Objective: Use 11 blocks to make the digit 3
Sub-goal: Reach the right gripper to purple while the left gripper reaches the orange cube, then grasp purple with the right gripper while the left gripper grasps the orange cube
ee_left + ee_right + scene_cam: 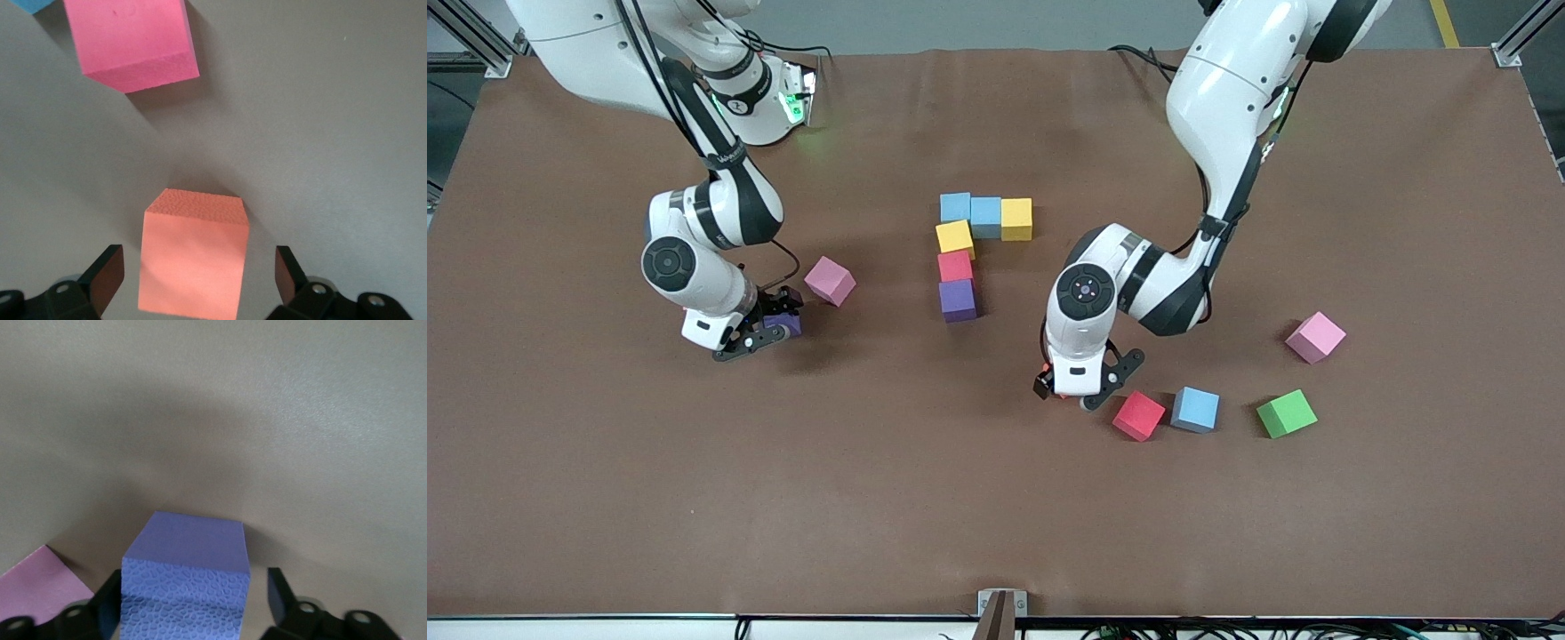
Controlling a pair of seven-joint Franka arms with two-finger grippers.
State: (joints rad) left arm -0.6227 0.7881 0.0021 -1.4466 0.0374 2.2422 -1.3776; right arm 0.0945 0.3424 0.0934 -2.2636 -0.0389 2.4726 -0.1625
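Brown matting covers the table (996,498), with six cubes (971,252) already joined near its middle: a three-cube bar and a column running toward the front camera. Above the mat, the left gripper (199,280) stands open over an orange cube (192,260), fingers clear of its sides. Toward the right arm's end, the right gripper (193,603) straddles a purple cube (187,577), one finger touching it, the other apart.

No legible text, labels, brand names, numbers or signs appear in any view. Small dark markings on the right arm's wrist ring (740,100) cannot be read. The foam cubes and the table covering (996,498) carry no printing.
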